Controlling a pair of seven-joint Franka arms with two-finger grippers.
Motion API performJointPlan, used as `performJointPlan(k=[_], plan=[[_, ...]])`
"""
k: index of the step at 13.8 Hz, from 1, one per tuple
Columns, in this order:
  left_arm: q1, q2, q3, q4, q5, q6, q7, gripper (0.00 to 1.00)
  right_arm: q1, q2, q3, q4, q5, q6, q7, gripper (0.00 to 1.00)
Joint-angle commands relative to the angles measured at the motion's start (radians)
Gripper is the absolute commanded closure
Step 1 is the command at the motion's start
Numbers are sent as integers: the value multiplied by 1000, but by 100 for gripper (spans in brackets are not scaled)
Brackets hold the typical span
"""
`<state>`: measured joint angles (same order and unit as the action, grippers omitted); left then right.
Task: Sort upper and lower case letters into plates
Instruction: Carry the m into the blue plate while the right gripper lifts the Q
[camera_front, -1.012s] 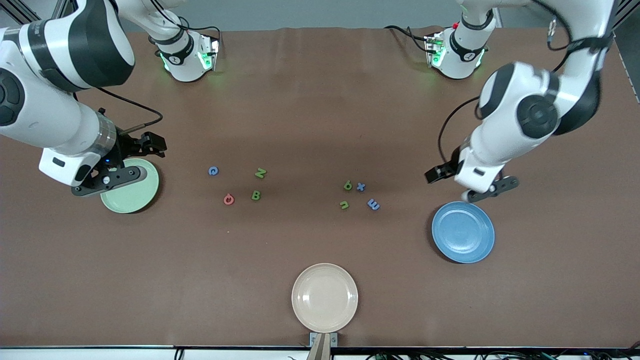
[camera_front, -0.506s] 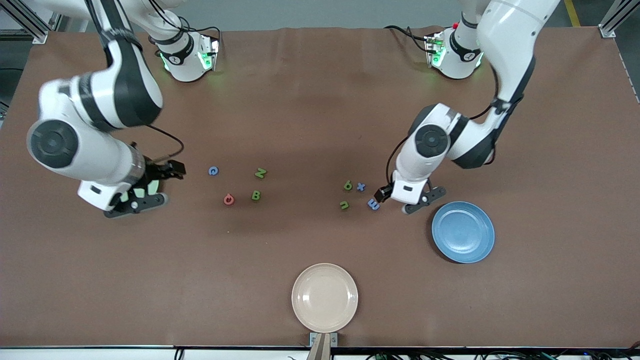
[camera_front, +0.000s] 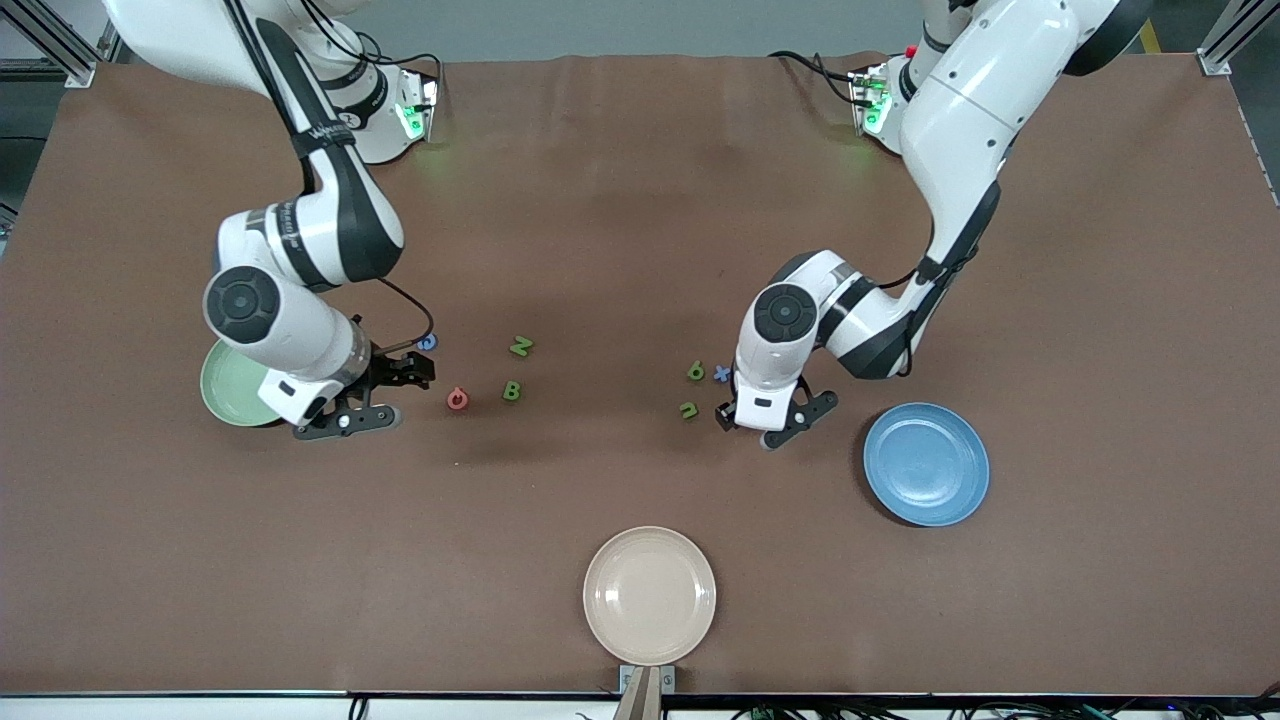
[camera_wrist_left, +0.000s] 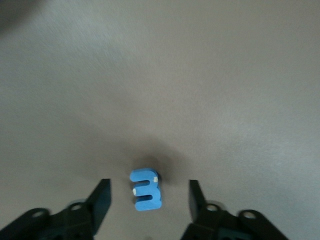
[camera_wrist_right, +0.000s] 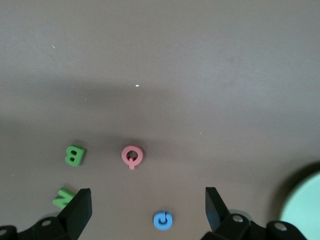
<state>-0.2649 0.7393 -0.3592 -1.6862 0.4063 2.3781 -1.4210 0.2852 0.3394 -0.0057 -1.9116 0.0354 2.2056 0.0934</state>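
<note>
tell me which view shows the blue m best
The left wrist view: the blue m lies unblocked on the table between the left pincer's fingers. In the front view the left arm covers it. The right wrist view does not show it.

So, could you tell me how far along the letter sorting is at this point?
Nothing is sorted yet: the pale green plate and blue plate hold no letters. In hand: the left claw straddles the blue m, fingers apart from it. The right claw is open over the blue C. All eight letters remain on the table.
</note>
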Motion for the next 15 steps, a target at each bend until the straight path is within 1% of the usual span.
performJointPlan(k=[1, 2, 3, 6, 7, 8, 9, 11, 12, 14, 15], plan=[[-11, 20, 9, 29, 20, -5, -29, 36, 28, 44, -5, -37, 11, 92, 28, 0], [-14, 29, 8, 29, 19, -5, -29, 39, 40, 62, -5, -37, 11, 104, 61, 0], [-10, 29, 8, 29, 19, -5, -29, 48, 48, 87, -5, -37, 11, 126, 87, 0], [-4, 29, 9, 26, 22, -5, -29, 83, 60, 141, -7, -41, 11, 193, 89, 1], [-4, 31, 8, 26, 22, -5, -29, 89, 64, 153, -7, -43, 11, 212, 91, 3], [-4, 31, 9, 26, 23, -5, -27, 94, 65, 164, -5, -43, 11, 218, 91, 8], [-4, 31, 9, 26, 22, -5, -27, 94, 65, 174, -5, -43, 11, 221, 92, 15], [-2, 29, 11, 26, 23, -5, -22, 95, 75, 194, -5, -44, 11, 230, 92, 22], [-1, 23, 13, 26, 23, -7, -18, 99, 77, 201, -7, -52, 11, 239, 92, 22], [21, 8, 14, 28, 26, -14, -13, 100, 78, 213, -5, -60, 11, 265, 92, 22], [39, -18, 14, 28, 29, -17, -6, 100, 78, 214, -7, -63, 11, 267, 92, 22]])
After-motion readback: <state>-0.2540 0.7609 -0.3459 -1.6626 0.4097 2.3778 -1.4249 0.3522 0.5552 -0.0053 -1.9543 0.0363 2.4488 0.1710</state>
